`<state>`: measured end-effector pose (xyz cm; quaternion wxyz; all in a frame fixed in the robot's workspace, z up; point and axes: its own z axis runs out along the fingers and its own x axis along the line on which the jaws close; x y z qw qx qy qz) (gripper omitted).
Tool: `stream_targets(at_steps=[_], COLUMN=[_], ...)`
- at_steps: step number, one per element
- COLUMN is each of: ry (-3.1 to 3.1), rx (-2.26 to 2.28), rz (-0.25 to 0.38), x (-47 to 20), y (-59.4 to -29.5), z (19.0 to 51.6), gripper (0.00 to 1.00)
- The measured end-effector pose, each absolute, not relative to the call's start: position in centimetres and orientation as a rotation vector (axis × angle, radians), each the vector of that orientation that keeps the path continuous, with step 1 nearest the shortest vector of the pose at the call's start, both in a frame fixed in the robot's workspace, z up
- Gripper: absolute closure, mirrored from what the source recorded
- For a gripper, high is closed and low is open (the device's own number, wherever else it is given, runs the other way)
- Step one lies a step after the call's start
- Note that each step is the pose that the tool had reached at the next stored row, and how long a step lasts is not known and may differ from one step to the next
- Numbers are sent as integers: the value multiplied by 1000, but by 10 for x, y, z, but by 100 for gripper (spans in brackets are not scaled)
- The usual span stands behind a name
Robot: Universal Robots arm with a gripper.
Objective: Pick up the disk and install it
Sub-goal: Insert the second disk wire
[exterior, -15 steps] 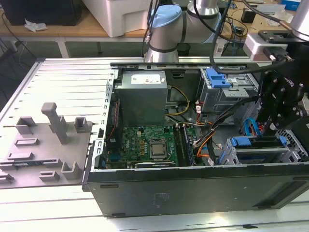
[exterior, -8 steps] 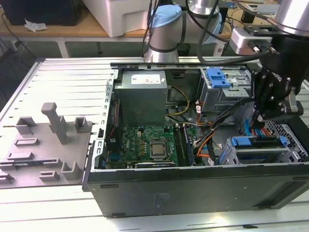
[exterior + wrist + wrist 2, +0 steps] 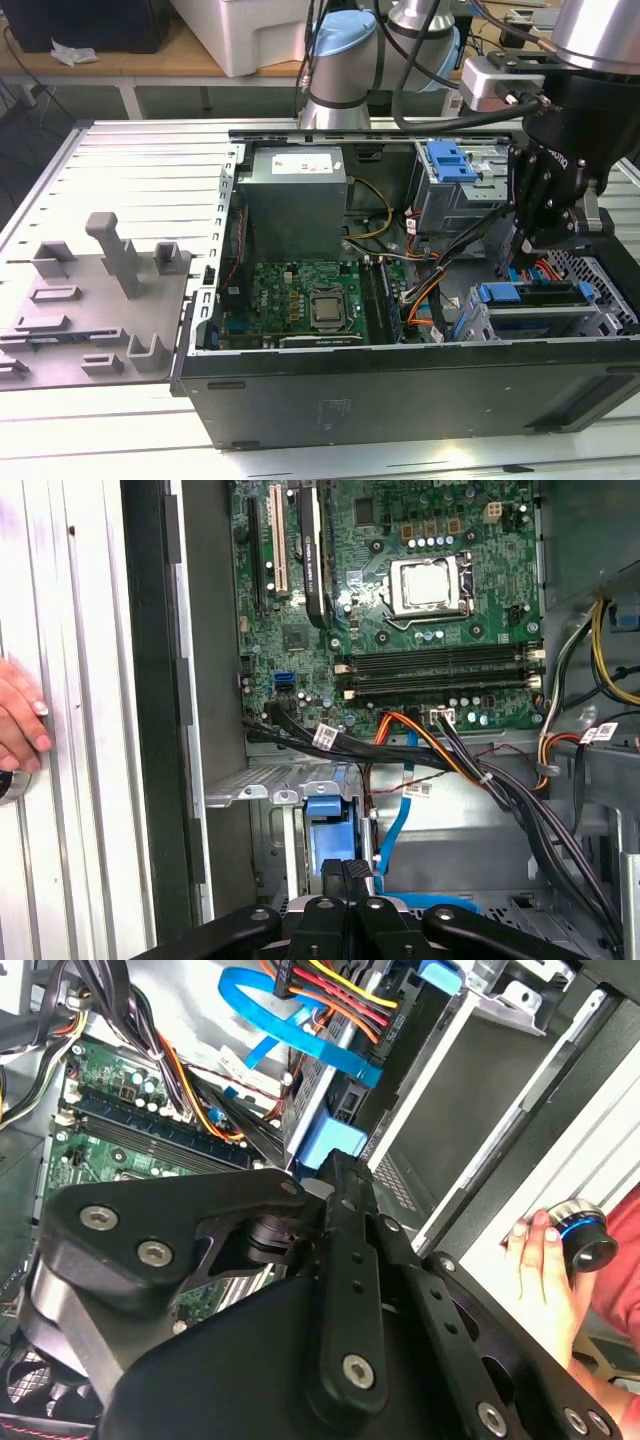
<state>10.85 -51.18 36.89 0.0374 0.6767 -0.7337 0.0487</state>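
While the black pincer (image 3: 530, 245) hangs at right of the exterior view, just above the blue-framed silver disk (image 3: 535, 300) seated in the metal drive cage (image 3: 600, 310), it is shut on nothing. Risk: snagging the orange cables (image 3: 425, 300) beside it.

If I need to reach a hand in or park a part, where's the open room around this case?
Free: the ribbed metal table behind the grey fixture plate, and the strip in front of the case. Crowded: the drive cage corner, where the gripper hangs over the disk amid cables. A person's hand rests on the table beside the case.
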Motion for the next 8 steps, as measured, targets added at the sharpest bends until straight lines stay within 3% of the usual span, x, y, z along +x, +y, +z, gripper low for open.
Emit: stream_targets(at_steps=[8], ry=[-2248], rx=[2081], rz=[150], x=[108], y=[-512], z=[369], gripper=[89])
